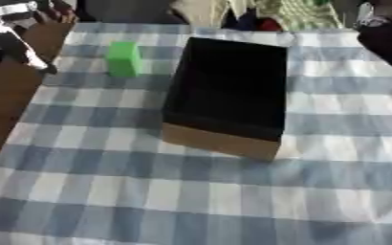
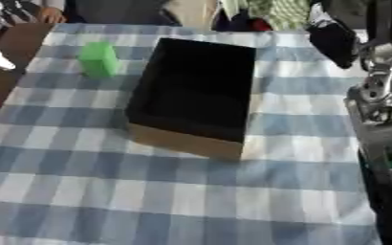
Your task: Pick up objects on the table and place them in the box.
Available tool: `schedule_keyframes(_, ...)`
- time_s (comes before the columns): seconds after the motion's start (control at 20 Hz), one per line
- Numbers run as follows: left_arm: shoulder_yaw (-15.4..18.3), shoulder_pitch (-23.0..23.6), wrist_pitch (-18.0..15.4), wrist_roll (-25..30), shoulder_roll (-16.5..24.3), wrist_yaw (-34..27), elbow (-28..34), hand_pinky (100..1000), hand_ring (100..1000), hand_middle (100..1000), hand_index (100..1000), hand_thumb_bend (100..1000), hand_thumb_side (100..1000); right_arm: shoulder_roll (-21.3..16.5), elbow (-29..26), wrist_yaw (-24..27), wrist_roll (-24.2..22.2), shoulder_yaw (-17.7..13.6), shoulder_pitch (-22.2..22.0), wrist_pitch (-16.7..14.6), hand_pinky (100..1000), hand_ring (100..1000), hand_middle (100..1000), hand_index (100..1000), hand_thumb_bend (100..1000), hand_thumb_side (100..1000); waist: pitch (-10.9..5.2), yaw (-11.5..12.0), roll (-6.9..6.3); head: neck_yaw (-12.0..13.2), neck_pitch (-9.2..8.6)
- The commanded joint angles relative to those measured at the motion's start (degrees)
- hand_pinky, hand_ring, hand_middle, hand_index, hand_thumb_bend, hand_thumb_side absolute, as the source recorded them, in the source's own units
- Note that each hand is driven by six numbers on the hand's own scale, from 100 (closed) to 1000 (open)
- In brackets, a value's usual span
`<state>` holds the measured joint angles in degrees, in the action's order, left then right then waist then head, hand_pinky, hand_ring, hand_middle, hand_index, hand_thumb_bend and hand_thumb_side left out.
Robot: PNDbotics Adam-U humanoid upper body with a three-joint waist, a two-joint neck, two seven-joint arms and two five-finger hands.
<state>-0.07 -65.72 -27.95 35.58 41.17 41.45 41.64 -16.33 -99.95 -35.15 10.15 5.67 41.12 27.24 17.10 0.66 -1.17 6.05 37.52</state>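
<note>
there, green block [image 1: 123, 58] beside box [image 1: 226, 91]

- I see the tablecloth [image 1: 107, 191] checked in pale blue and white.
- The box [image 1: 229, 91] at centre frame is black inside, with tan cardboard outer walls.
- The block [image 1: 123, 58] at upper left is bright green.
- My right arm [image 2: 383, 95], at the right edge, shows silver and black.

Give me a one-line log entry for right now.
green block: on cloth, left of box, apart | box: open, nothing visible inside | left hand: upper left, fingers unclear | right hand: upper right, fingers unclear
</note>
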Motion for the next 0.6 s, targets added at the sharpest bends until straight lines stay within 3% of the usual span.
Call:
schedule_keyframes(0.05,0.6,-1.9,-7.1,9.2,0.8,-1.2,1.4,831,889,901,1000,651,100,-0.5,-0.7,0.6,0.2,-0.2,0.6,0.1,846,905,781,909,100,319,-0.95,-0.1,-0.26,0.4,-0.81)
schedule_keyframes(0.6,0.6,-3.4,-3.9,12.6,-1.4,-2.0,1.4,906,914,932,1000,663,100,-0.4,-0.7,1.2,0.5,-0.2,0.5,0.2,845,904,776,908,100,324,-0.24,-0.6,-0.59,1.2,-0.61)
